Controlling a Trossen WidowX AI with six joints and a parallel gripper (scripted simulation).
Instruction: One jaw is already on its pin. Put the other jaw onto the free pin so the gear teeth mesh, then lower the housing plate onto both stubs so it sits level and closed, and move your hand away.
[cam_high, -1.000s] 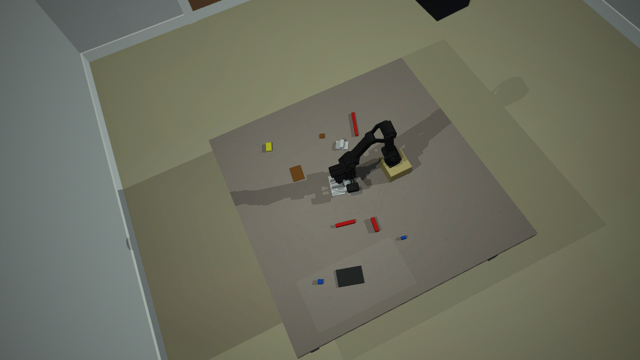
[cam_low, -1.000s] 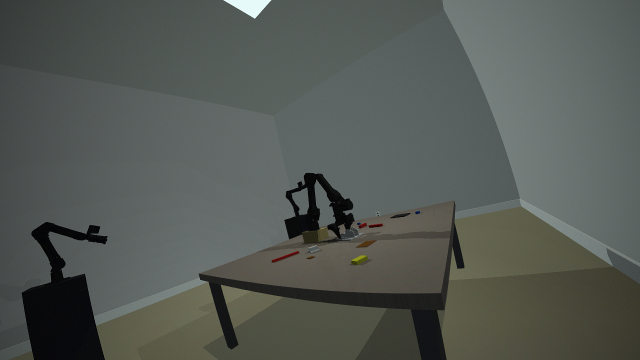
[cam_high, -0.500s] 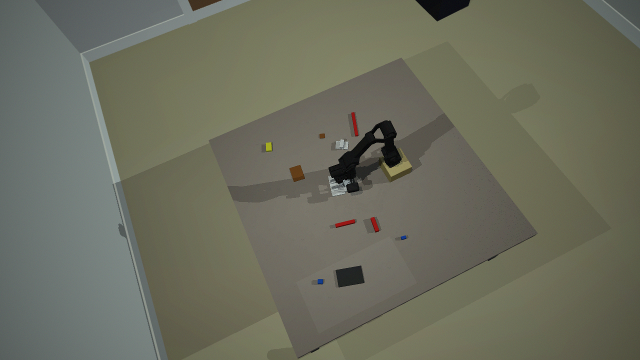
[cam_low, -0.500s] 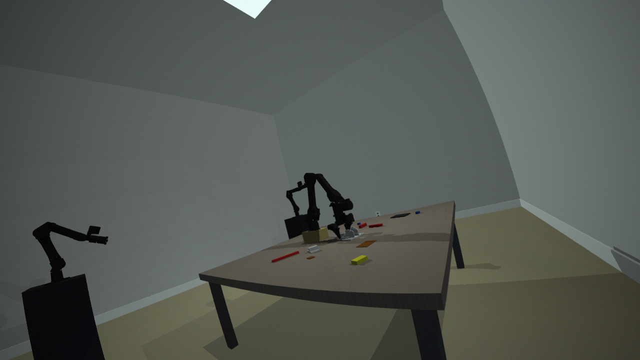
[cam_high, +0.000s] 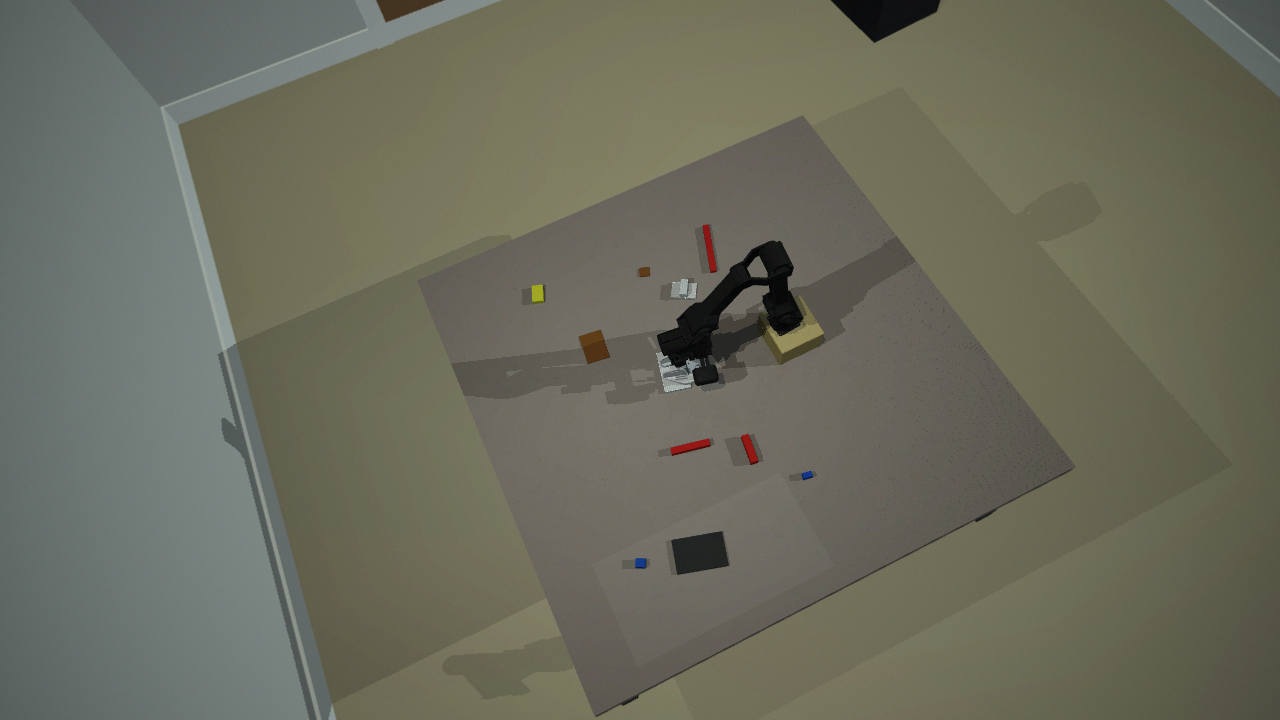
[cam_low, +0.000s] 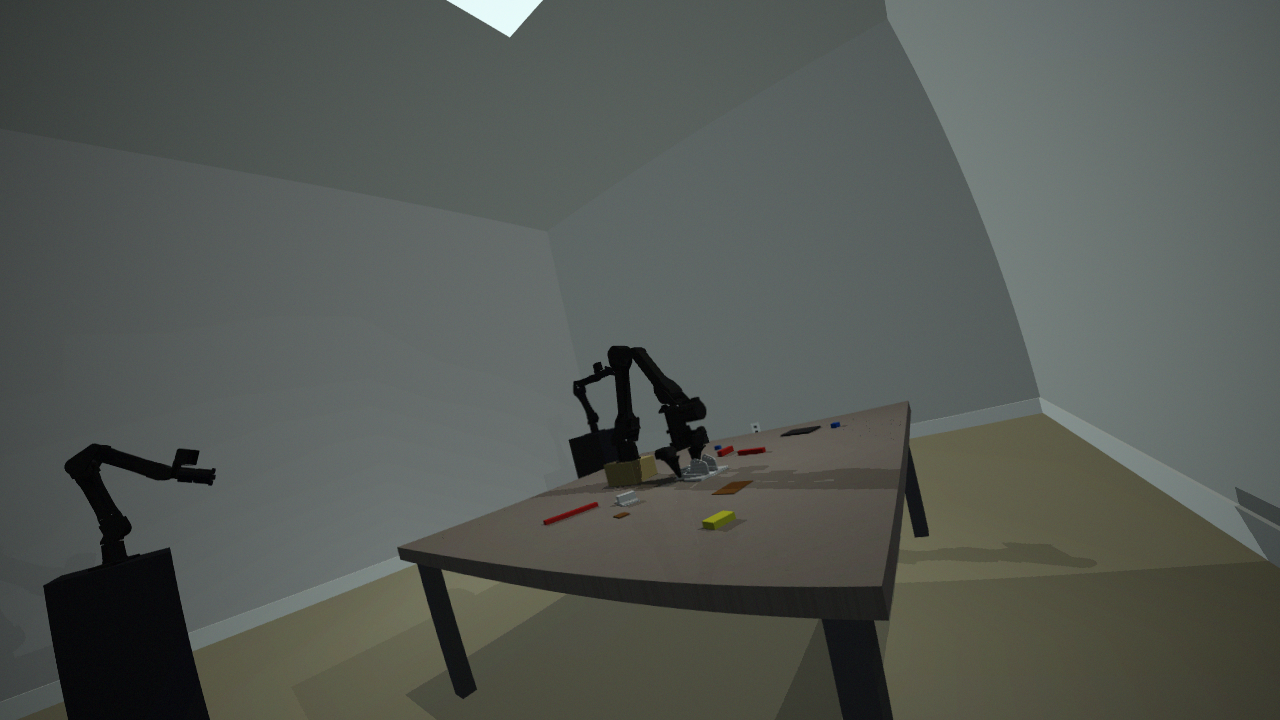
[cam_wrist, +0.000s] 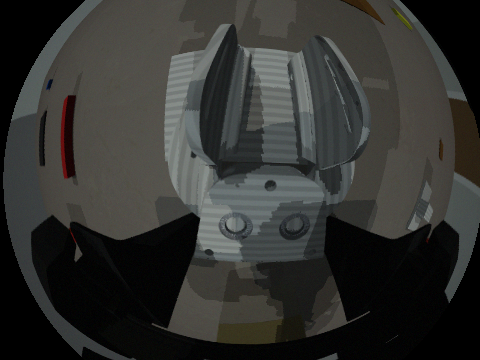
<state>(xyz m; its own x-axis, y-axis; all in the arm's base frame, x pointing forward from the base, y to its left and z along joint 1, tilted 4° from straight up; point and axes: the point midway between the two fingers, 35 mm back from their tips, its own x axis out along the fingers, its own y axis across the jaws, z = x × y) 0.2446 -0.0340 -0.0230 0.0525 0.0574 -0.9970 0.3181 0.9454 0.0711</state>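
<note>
The white striped housing plate (cam_wrist: 260, 200) lies over the near ends of both jaws. A round stub shows in each of its two ringed holes. The left jaw (cam_wrist: 211, 105) and right jaw (cam_wrist: 340, 107) stand apart, pointing away over the white base (cam_wrist: 181, 75) (cam_high: 677, 386). My gripper (cam_wrist: 261, 220) is shut on the housing plate, one black finger against each side edge. The gear teeth are hidden under the plate. The plate looks about level, but I cannot tell whether it is fully down on the stubs.
Beyond the jaws lies a brown slab (cam_high: 594, 346) (cam_low: 733, 488). A small white part (cam_high: 683, 289) (cam_low: 625, 498) lies off to the side. Red bars (cam_high: 690, 446) (cam_high: 749, 448) (cam_high: 708, 248), a yellow block (cam_high: 537, 293) (cam_low: 718, 520) and a black slab (cam_high: 699, 552) lie farther off.
</note>
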